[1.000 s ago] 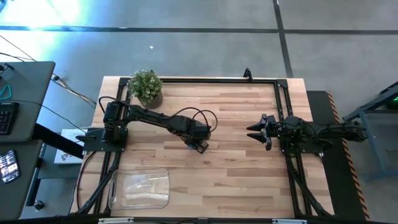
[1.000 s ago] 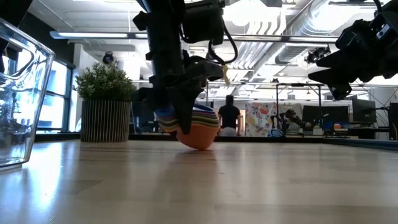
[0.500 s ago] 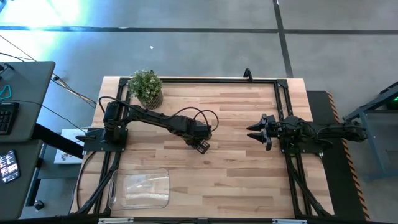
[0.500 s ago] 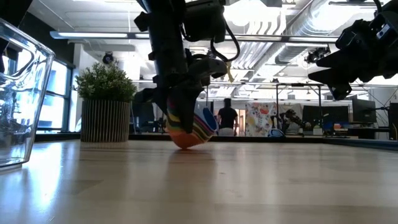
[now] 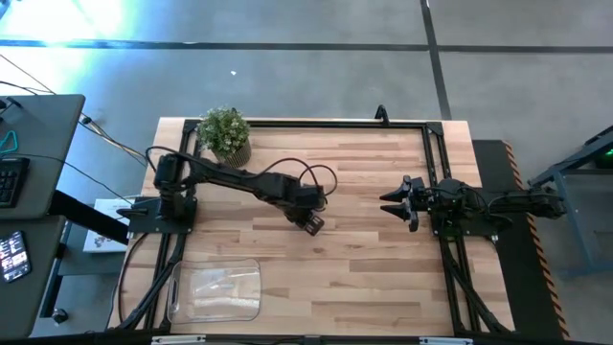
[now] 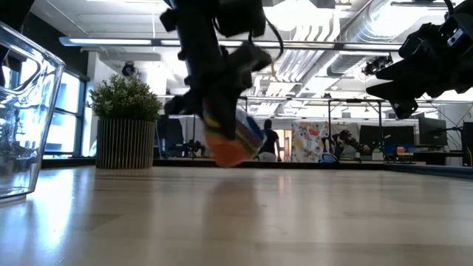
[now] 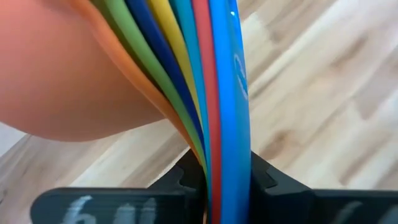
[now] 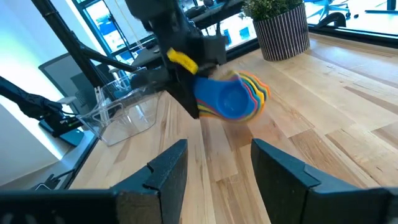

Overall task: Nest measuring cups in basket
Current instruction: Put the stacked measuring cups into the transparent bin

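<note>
The measuring cups sit nested in one many-coloured stack [image 6: 233,144], orange cup outermost [image 7: 81,74], blue cup innermost [image 8: 227,99]. My left gripper [image 5: 311,224] is at mid-table and shut on the stack, which is tipped on its side just above the wood. The clear basket [image 5: 214,290] stands on its base at the near left corner and holds nothing that I can see. My right gripper [image 5: 388,203] waits open above the right side of the table, pointing toward the stack. My left gripper pinches the bundle of stacked handles [image 7: 214,124] between its two fingers [image 7: 186,180], which lie across the handles and come from above, slanting down. The stack is lifted clear of the table and tilted, its open mouths facing the right arm.
A small potted plant [image 5: 225,134] stands near the table's far left corner. Bare wood [image 5: 364,278] lies between the stack and the basket. A black frame [image 5: 436,172] runs along the far and right edges. A person [image 6: 270,140] stands far off in the room.
My left gripper has tipped and risen a little. The stack, which rested upright with the orange bottom on the table, has turned onto its side and come clear of the wood. The right arm has kept still.
</note>
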